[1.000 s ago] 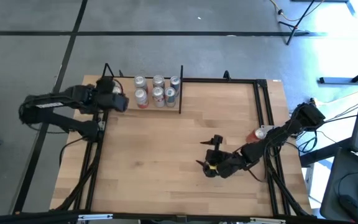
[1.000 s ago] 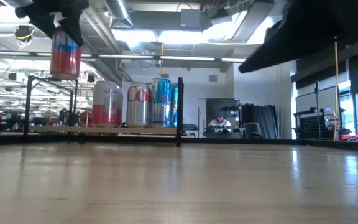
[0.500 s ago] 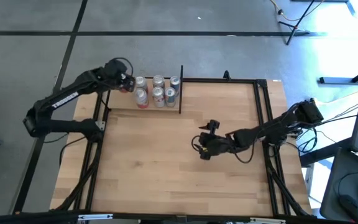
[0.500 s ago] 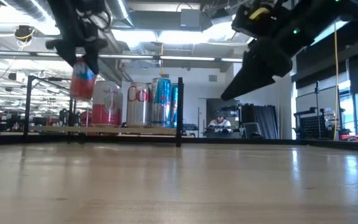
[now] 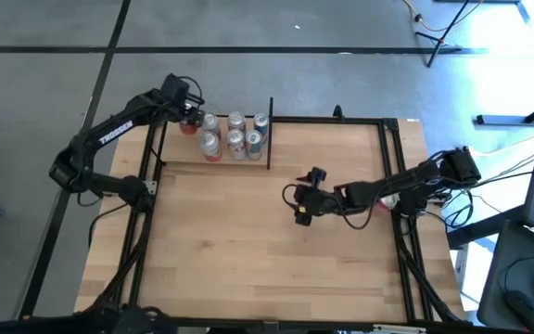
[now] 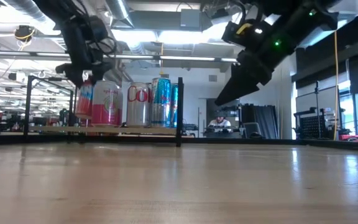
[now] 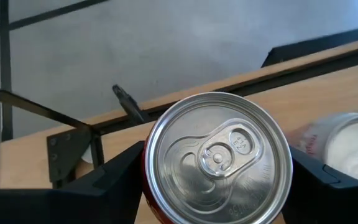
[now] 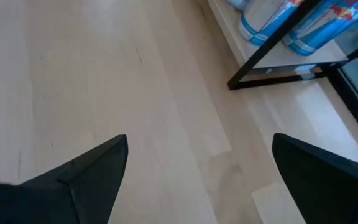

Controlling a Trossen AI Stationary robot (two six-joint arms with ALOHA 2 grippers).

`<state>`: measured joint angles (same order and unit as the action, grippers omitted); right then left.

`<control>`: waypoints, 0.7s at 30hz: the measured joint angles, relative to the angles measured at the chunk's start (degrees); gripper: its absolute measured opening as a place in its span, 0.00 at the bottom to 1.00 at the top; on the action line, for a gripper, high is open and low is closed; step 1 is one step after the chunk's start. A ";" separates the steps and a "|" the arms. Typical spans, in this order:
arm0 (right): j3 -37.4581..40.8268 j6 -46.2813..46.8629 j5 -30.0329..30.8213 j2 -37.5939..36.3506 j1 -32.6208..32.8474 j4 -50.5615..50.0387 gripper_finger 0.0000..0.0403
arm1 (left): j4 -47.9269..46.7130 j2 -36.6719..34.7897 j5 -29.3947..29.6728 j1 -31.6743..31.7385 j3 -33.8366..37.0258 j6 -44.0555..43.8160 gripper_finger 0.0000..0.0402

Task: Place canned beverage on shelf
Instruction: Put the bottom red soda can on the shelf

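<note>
The left end effector (image 7: 213, 186) pinches a red cylindrical aluminium can (image 7: 217, 160) at the left end of the narrow light-wood shelf framed by black rods (image 5: 185, 163). Only the left wrist view shows the can's silver lid and pull tab. The low view shows it upright beside the other cans (image 6: 135, 104). The right end effector (image 5: 302, 201) hangs spread above the smooth wooden table (image 5: 248, 241).
</note>
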<state>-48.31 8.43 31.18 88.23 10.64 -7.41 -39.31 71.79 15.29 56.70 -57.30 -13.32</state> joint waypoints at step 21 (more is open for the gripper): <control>0.00 0.15 -3.37 0.02 -0.55 0.17 0.95 | 1.08 0.43 -3.13 -1.49 2.91 1.72 0.81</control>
<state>-48.31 8.58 27.81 88.25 10.09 -7.24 -38.23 72.22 12.16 55.20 -54.39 -11.60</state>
